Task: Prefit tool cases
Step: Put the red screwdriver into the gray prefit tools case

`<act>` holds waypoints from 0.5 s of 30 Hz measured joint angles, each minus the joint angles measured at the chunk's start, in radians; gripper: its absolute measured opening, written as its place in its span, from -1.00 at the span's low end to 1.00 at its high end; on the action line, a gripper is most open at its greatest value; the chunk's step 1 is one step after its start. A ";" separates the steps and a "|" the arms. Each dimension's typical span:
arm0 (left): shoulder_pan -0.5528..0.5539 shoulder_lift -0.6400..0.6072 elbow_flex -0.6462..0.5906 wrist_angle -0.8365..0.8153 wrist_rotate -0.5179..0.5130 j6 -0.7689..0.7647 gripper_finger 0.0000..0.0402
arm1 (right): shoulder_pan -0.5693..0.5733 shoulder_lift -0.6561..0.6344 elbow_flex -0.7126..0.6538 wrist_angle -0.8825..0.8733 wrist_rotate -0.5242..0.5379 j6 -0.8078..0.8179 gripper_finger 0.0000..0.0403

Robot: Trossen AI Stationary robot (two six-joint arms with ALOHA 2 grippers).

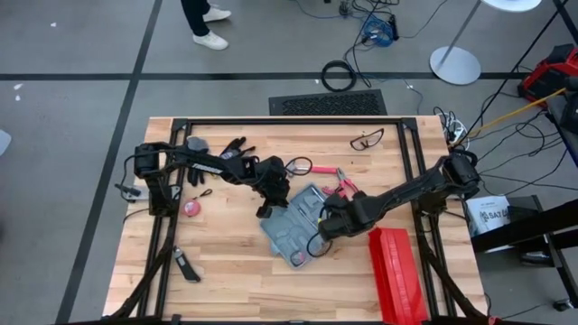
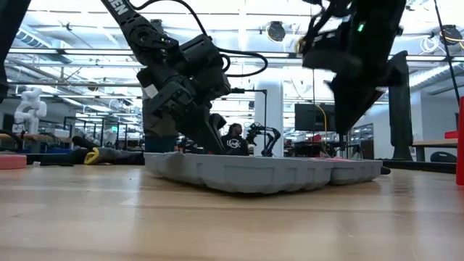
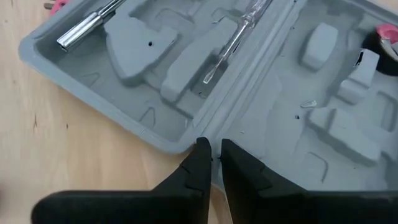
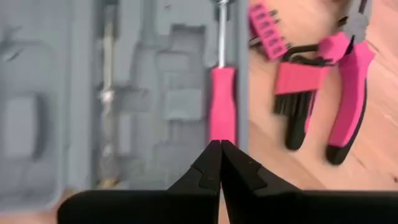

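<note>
The blue-grey tool case (image 1: 296, 231) lies open and flat on the wooden table, its grey moulded slots up. A clear-handled screwdriver (image 3: 233, 37) and a pink-handled screwdriver (image 4: 222, 106) lie in its slots. My left gripper (image 3: 212, 152) is at the case's left rim, where the middle hinge ridge ends, with its fingers nearly together. My right gripper (image 4: 221, 146) is shut. It hangs above the case's right half (image 2: 348, 127), over the pink screwdriver's handle end, and touches nothing. My left gripper pinches the end of the case's hinge ridge (image 3: 210, 134) at the rim between its two fingertips. The fingers slant down from the table's left side, in line with the ridge. The case rests flat on the table (image 2: 239, 177).
Pink pliers (image 4: 351, 93), a pink hex-key set (image 4: 298, 87) and a pink bit holder (image 4: 266, 28) lie just beyond the case's far right. A long red ribbed box (image 1: 397, 271) stands at the near right. Black gloves (image 1: 230, 149), glasses (image 1: 366, 138) and a pink disc (image 1: 191, 208) lie farther off.
</note>
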 joint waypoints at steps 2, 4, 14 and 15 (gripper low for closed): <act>0.000 0.000 0.000 0.000 0.000 0.002 -0.80 | -0.025 0.016 -0.017 0.009 0.001 -0.017 -1.00; 0.000 0.000 0.000 0.000 0.000 0.006 -0.80 | -0.052 0.031 -0.031 0.022 0.002 -0.043 -1.00; 0.000 -0.001 0.000 -0.016 0.002 0.030 -0.80 | -0.152 0.037 -0.045 0.158 -0.005 -0.199 -1.00; 0.000 -0.001 0.000 -0.020 0.003 0.030 -0.80 | -0.159 0.037 -0.045 0.166 -0.005 -0.208 -1.00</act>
